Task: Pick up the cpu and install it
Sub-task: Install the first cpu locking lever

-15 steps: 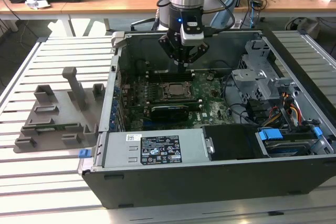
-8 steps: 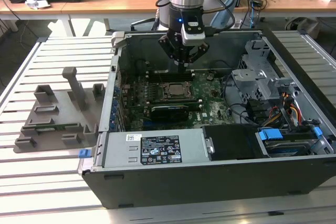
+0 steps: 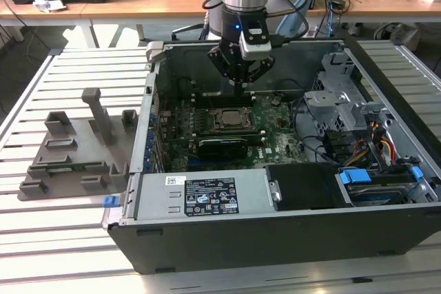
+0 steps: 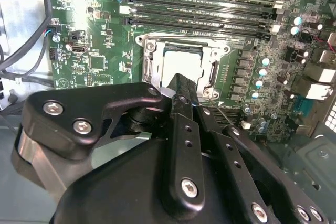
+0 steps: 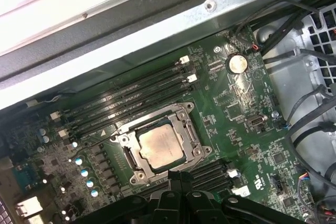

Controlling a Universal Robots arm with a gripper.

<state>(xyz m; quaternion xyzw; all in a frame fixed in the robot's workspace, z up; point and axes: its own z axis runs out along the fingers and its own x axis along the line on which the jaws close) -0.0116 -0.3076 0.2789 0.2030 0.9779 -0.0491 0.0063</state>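
Your hand (image 3: pixel 240 86) hung inside the open computer case (image 3: pixel 275 232), low over the motherboard (image 5: pixel 231 124). It was clenched: its 2 fingertips (image 4: pixel 180 83) were drawn together to 1 point in the second wrist view, and I saw nothing gripped between them.

The cpu (image 5: pixel 160 148) was not in the hand. It lay flat in the socket frame (image 5: pixel 127 157), silver plate up, with the frame's metal edge round all 4 sides. From these frames I judged it already seated, though I could not tell whether the frame's bracket was latched.

The relation that mattered was this: the cpu lay directly beneath the fingertips and slightly ahead of them, near but apart, with a gap showing in the exterior view. Being square, it had no long axis. Its edges ran parallel to the 4 memory slots (image 5: pixel 131 103) just beside the socket, on the side away from the hand. You had only 1 arm to work with.

Further out, a coin cell (image 5: pixel 236 64) sat on the board well apart from the socket. Outside the case, a grey holder tray (image 3: pixel 69 149) rested on the slatted counter (image 3: pixel 76 239) at the exterior view's left.
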